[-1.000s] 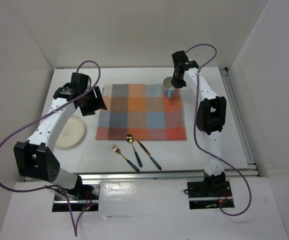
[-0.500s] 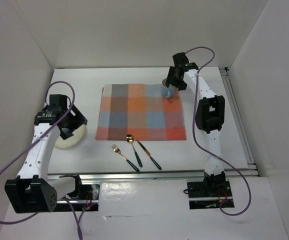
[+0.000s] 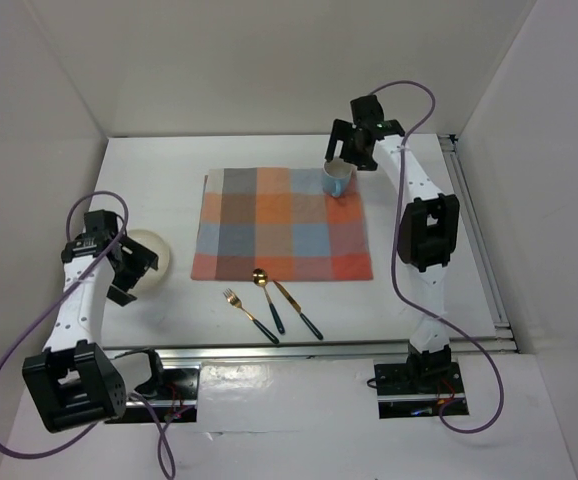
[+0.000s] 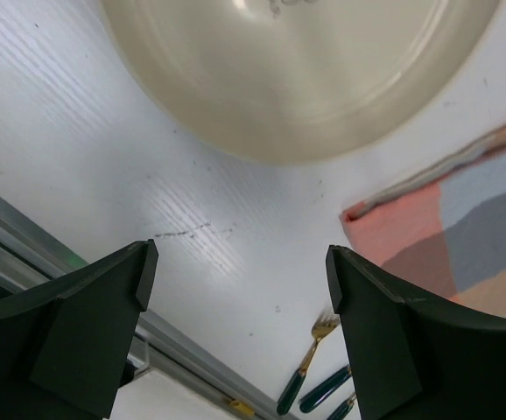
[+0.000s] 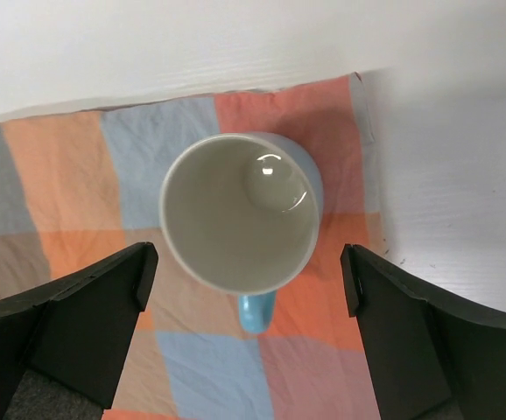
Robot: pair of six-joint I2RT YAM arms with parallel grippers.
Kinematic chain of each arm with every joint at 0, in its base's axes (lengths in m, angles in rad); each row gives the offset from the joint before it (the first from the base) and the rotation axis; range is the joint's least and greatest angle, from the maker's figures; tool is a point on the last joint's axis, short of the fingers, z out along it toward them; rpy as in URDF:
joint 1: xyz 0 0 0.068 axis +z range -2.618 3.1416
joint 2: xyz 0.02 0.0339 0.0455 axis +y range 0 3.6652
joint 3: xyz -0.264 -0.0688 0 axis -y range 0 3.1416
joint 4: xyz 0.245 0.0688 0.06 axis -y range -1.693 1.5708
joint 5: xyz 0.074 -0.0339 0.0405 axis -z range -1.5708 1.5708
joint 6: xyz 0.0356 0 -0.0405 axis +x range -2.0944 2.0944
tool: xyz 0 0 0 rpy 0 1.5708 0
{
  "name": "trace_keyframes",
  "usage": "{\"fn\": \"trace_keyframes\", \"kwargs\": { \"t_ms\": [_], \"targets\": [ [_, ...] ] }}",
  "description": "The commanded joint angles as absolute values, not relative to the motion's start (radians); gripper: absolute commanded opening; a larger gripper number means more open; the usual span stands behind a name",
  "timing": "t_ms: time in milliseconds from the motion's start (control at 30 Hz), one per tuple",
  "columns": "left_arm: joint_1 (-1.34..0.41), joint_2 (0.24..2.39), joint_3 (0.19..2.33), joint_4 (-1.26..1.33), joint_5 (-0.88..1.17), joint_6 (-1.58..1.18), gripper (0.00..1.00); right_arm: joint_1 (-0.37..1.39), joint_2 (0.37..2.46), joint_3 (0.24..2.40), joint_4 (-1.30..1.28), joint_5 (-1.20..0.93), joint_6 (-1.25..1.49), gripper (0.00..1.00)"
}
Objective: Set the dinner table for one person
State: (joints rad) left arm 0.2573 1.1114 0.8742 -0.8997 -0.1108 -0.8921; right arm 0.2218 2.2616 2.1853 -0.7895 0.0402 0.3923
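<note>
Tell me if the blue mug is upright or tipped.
Upright: the mug stands on the placemat, its round empty mouth facing the right wrist camera.

Placemat: orange-blue-grey checks. Mug: light blue, cream inside. Plate: cream. Cutlery: gold, dark green handles. Dinner table: white.

Facing down, the left gripper gapes wide; the right gripper likewise.

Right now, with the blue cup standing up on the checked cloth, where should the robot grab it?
Probably by the rim, from straight above. The mug stands upright on the placemat, mouth open and empty, so one finger fits inside the wall, one outside. Its small handle sticks out sideways, harder to pinch. The right gripper hangs open over it.
</note>
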Motion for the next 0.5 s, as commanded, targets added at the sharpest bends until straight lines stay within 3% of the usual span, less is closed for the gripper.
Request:
{"fn": "trace_keyframes", "kwargs": {
  "t_ms": [0, 267, 467],
  "targets": [
    [0.324, 1.149, 0.87, -0.853, -0.097, -0.891, 0.97, 0.212, 2.164, 2.164, -0.724, 0.006, 0.364, 1.0],
    [0.457, 1.215, 0.859, -0.822, -0.095, -0.862, 0.97, 0.212, 2.14, 2.132, -0.746, 0.061, 0.344, 1.0],
    [0.529, 1.284, 0.787, -0.755, -0.075, -0.862, 0.97, 0.178, 1.975, 1.97, -0.684, 0.058, 0.344, 1.0]
  ]
}}
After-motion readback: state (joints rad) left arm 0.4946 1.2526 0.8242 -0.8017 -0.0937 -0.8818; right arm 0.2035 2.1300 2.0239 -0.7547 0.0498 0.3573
